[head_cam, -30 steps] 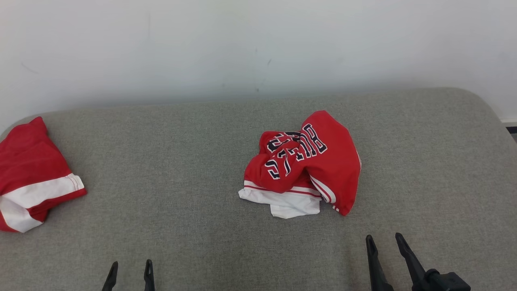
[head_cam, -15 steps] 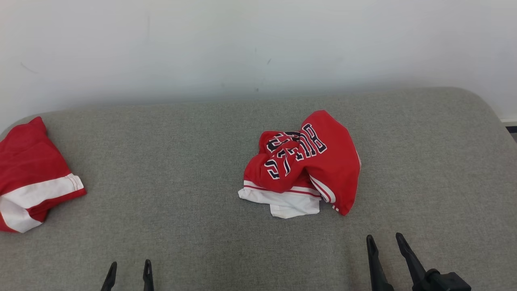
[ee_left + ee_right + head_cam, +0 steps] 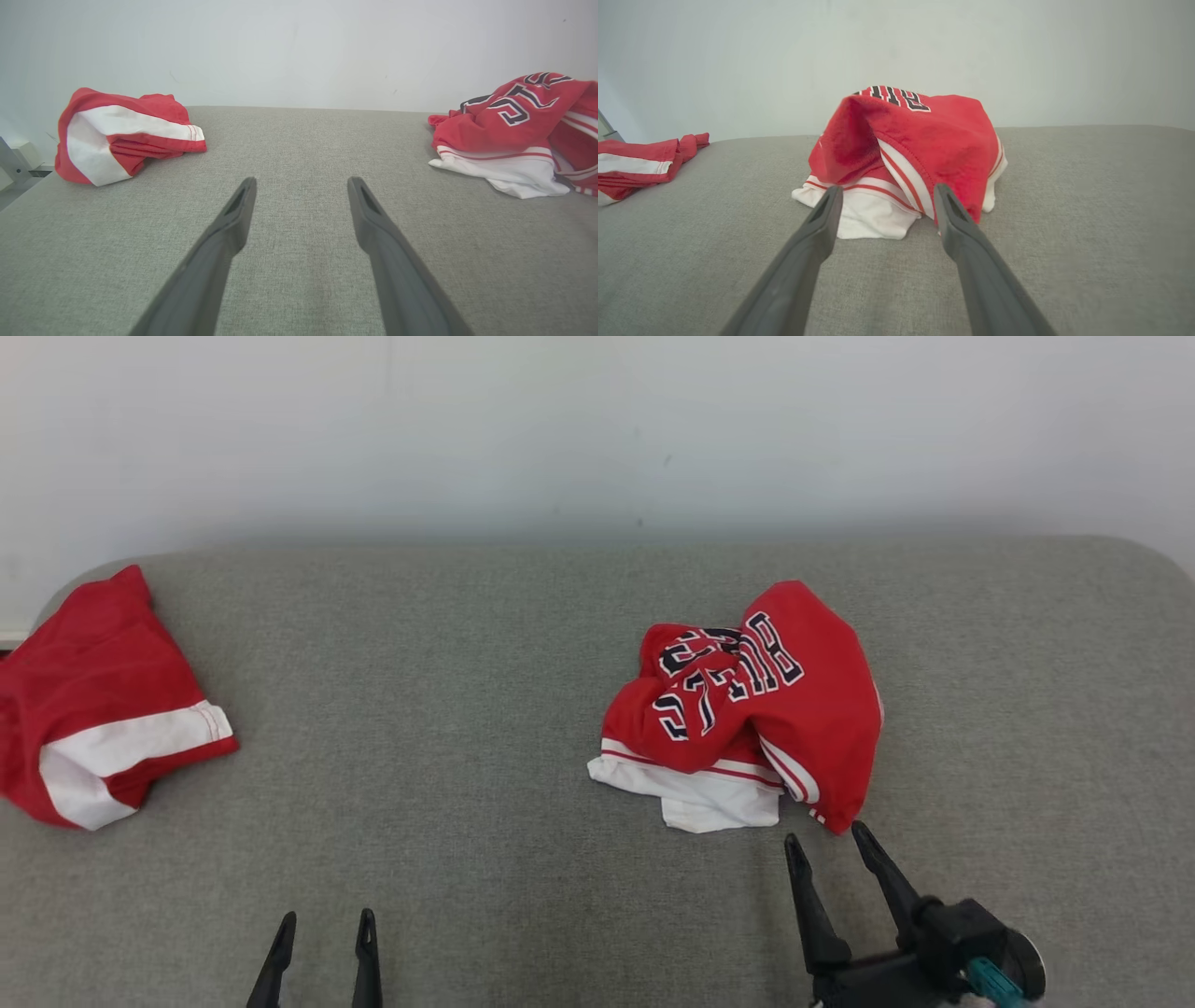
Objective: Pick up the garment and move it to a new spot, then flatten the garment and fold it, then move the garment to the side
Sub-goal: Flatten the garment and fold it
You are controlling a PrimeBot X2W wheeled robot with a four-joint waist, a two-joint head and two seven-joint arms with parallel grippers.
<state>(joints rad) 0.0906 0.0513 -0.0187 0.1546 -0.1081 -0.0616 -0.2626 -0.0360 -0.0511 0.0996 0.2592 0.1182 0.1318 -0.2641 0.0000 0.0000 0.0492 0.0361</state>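
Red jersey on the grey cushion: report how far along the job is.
Done: nothing; the red jersey lies crumpled in a heap on the grey cushion. In hand: the right gripper, open and empty, points at its near hem; contact unclear. The left gripper is open, well apart from it. Remaining: pick up, move, flatten, fold, set aside.

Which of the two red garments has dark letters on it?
The crumpled jersey near the middle of the grey fabric surface, just ahead of the right gripper. The garment at the far left has a white band but no letters.
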